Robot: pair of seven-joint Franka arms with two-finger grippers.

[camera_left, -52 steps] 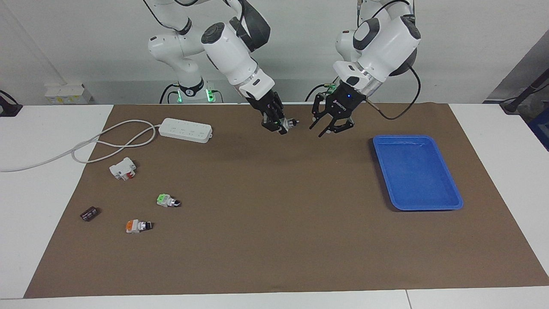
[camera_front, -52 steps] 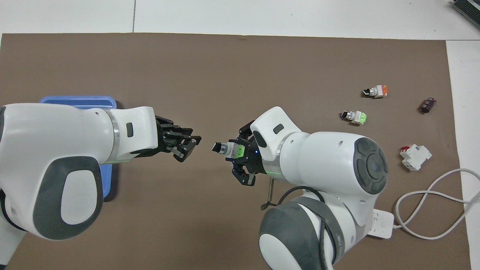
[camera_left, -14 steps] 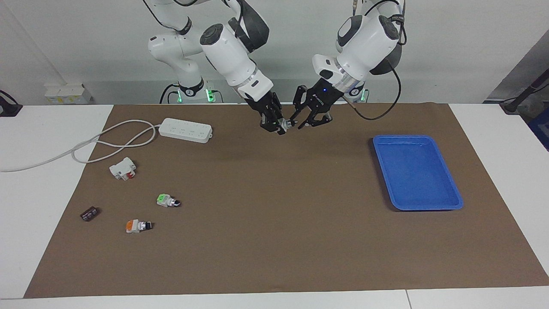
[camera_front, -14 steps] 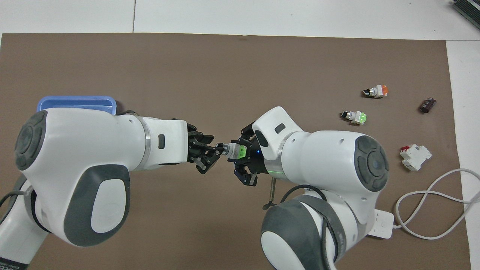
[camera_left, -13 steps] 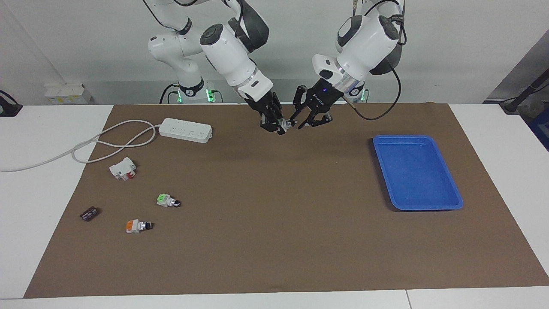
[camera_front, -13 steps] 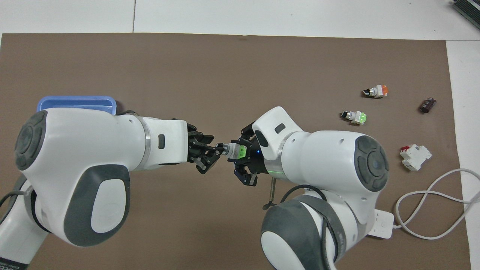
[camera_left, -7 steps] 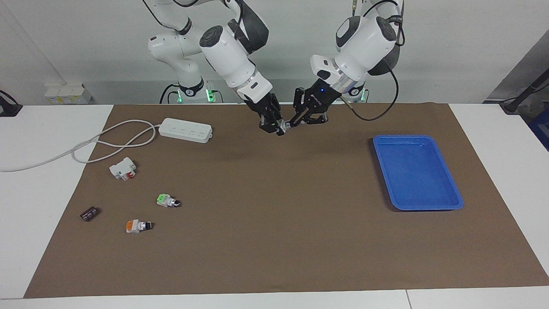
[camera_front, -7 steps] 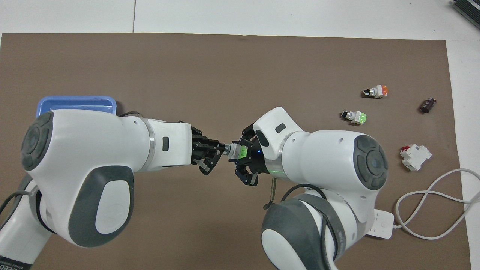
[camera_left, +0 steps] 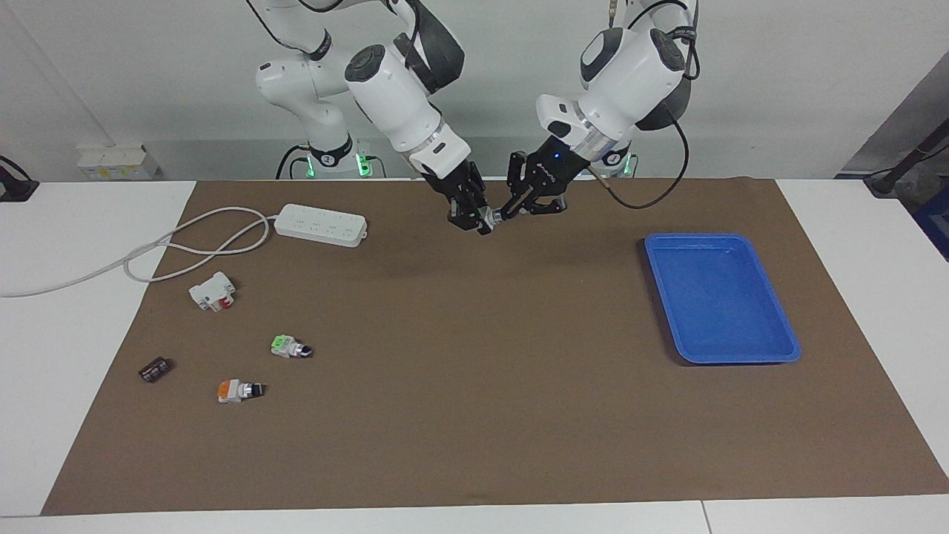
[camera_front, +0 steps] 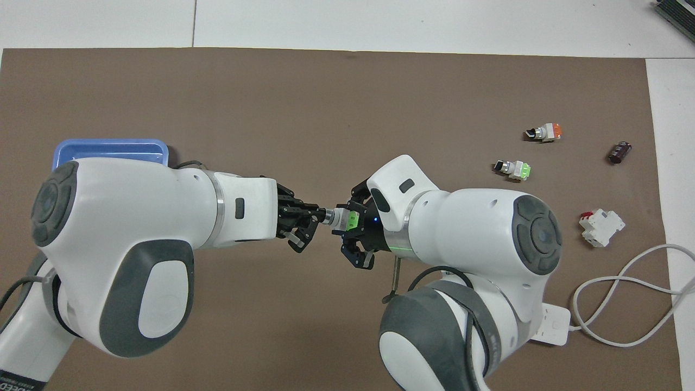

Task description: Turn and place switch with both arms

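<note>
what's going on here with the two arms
Both arms are working on one small switch, held in the air over the brown mat. The right tool is shut on its green end, and the left tool has closed on the black knob end, apparently ready to turn it. The blue tray at the left arm's end of the table has nothing in it. Another green switch, an orange-ended switch and a white block lie on the mat at the right arm's end.
</note>
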